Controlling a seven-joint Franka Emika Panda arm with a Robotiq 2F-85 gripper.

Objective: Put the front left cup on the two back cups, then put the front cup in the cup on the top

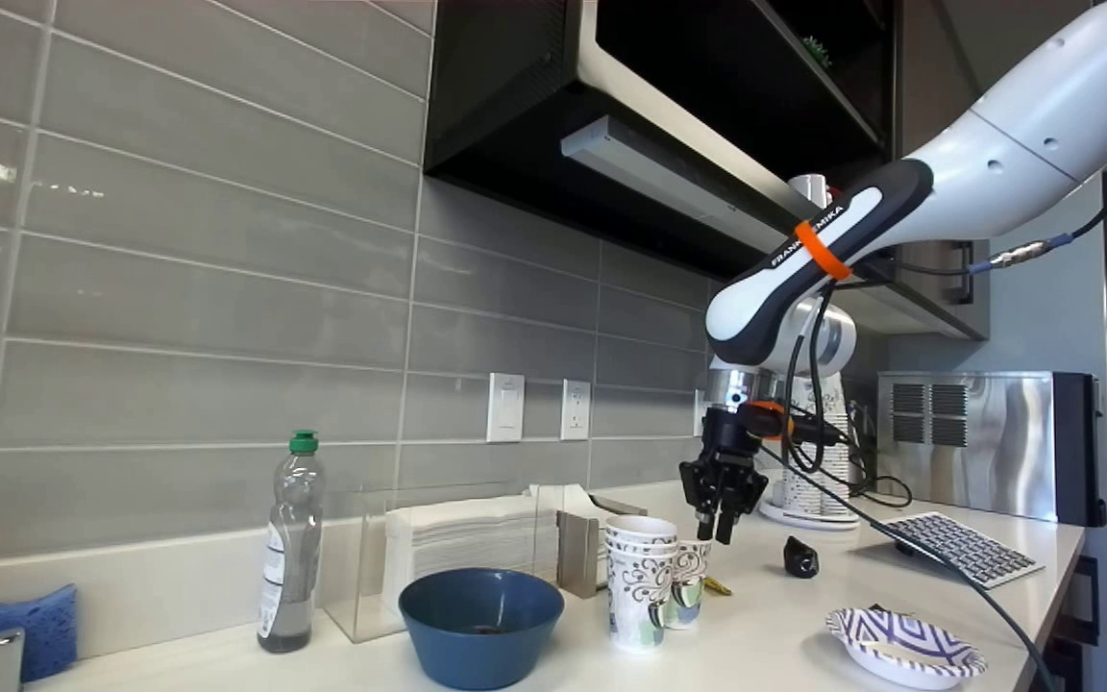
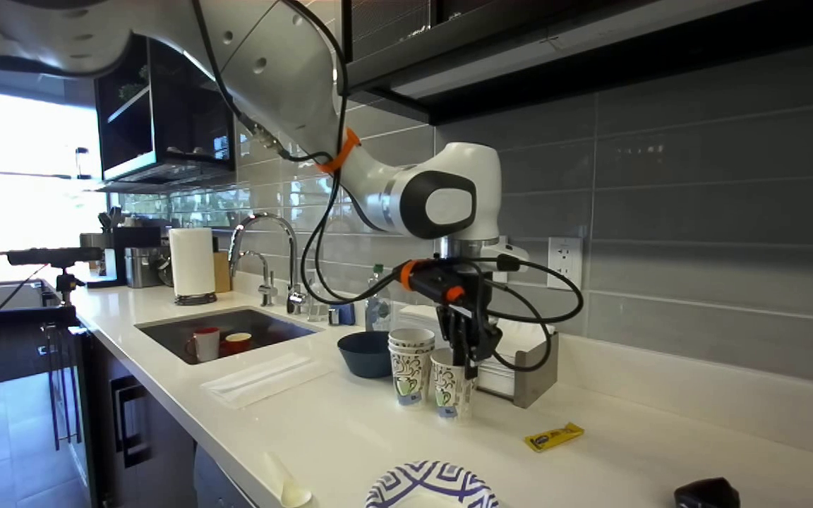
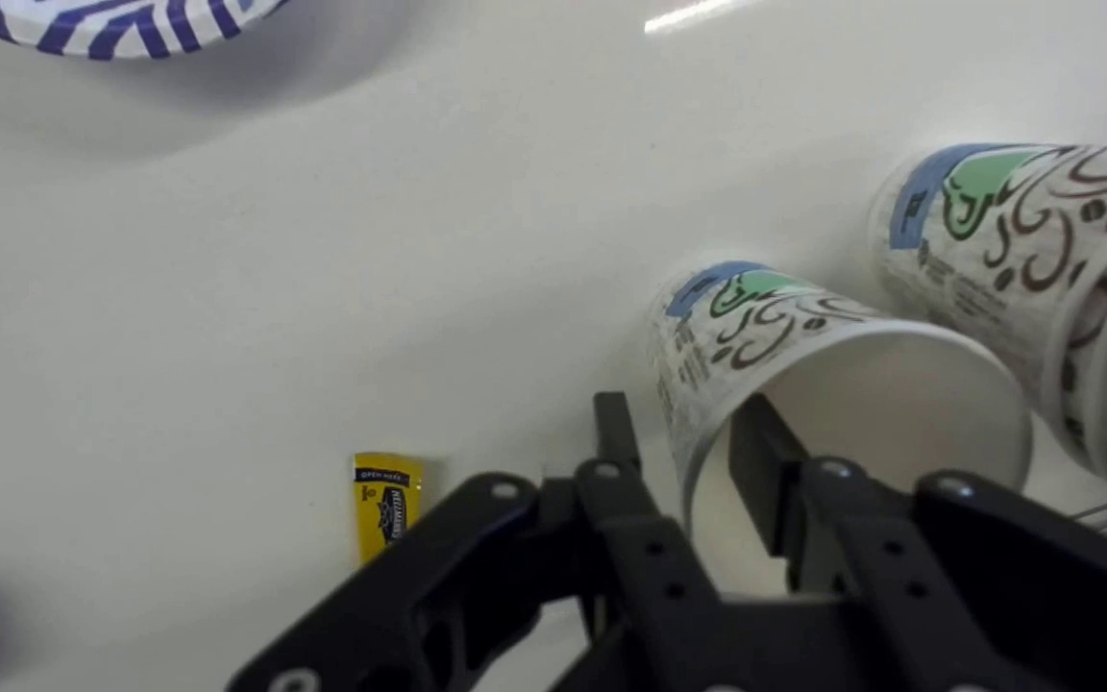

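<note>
Several white patterned paper cups [image 1: 635, 601] stand nested in an upright stack, three rims showing. The stack shows in both exterior views [image 2: 410, 370] and at the right of the wrist view [image 3: 1015, 250]. The single front cup [image 2: 449, 391] stands upright close beside it; it also shows in the wrist view [image 3: 746, 327] and partly behind the stack in an exterior view [image 1: 686, 591]. My gripper [image 3: 683, 413] points down at this cup's rim, also in both exterior views [image 1: 715, 531] [image 2: 464, 363]. One finger is inside the cup, one outside, with gaps to the wall.
A blue bowl [image 1: 477, 634] stands near the stack. A napkin holder [image 2: 536, 377] stands behind the cups against the wall side. A yellow packet [image 3: 387, 500] and a patterned paper bowl [image 1: 899, 654] lie on the counter. A soap bottle [image 1: 289, 557] stands farther along.
</note>
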